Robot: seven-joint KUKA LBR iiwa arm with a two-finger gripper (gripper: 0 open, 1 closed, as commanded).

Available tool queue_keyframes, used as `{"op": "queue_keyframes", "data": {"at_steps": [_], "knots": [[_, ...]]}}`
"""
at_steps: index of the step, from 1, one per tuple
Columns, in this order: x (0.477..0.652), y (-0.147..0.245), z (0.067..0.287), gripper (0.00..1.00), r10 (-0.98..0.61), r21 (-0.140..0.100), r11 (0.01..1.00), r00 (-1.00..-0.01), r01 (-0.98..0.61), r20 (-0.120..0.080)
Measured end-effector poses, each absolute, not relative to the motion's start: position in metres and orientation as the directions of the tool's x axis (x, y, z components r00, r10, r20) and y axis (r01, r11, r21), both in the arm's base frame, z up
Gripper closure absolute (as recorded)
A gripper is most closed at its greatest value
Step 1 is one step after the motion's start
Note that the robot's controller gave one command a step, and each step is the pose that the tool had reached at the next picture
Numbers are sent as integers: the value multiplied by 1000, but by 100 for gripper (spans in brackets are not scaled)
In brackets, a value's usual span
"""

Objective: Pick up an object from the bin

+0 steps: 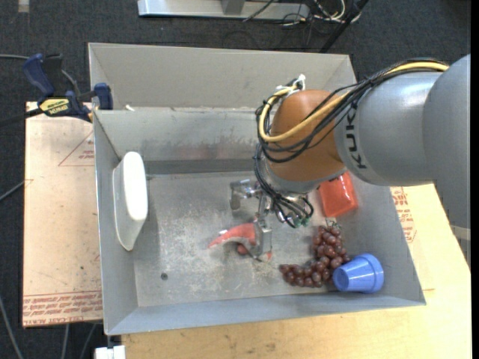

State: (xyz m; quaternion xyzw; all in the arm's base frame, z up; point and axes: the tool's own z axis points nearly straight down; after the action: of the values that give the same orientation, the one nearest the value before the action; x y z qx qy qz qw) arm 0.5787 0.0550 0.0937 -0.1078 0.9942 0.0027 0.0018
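The tool (261, 250) stands low over the middle of the grey metal bin's (109, 223) floor, right at the right end of a small flat red-orange thing (233, 236). I cannot tell whether it is spread or pinching. To its right lie a bunch of dark purple grapes (318, 256), a blue plastic cup (361, 274) and a red-orange block (337, 194). A white oblong piece (132, 197) rests by the left wall.
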Motion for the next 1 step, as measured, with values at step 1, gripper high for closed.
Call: {"op": "queue_keyframes", "data": {"at_steps": [1], "knots": [[568,70,72,100,-573,-1,820,-820,-573,-7]]}}
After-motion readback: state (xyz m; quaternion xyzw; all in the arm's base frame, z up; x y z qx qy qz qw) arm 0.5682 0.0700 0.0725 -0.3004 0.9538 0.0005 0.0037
